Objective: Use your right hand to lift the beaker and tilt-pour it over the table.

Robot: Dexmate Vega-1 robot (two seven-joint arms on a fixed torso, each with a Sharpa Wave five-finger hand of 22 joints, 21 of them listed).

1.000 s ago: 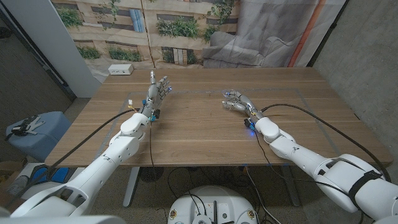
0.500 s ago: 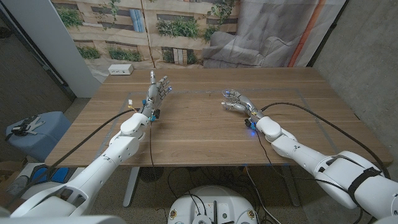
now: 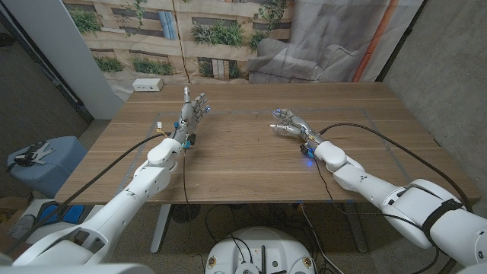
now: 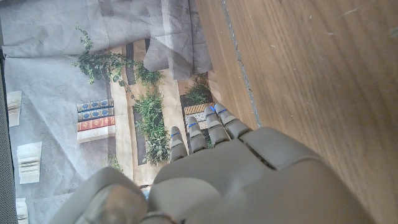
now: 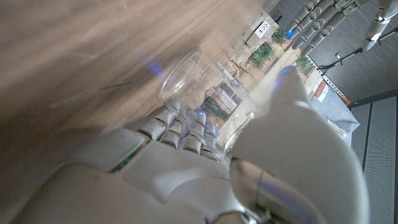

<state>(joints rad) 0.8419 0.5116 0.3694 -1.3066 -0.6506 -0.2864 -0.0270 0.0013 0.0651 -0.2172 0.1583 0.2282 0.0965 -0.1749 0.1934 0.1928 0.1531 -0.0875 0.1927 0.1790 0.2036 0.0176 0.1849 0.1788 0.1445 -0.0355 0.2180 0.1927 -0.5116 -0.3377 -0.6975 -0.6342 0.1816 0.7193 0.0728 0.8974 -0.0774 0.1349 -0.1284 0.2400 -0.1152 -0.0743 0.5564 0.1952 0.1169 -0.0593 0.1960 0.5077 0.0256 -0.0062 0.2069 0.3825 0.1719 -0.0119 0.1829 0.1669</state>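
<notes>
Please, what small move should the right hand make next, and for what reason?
Probably set the beaker down and let go. The right hand grips the clear beaker, which seems to be held above the table, its mouth already leaning sideways in the right wrist view. Whether anything is inside, I cannot tell. The left hand holds nothing.
</notes>
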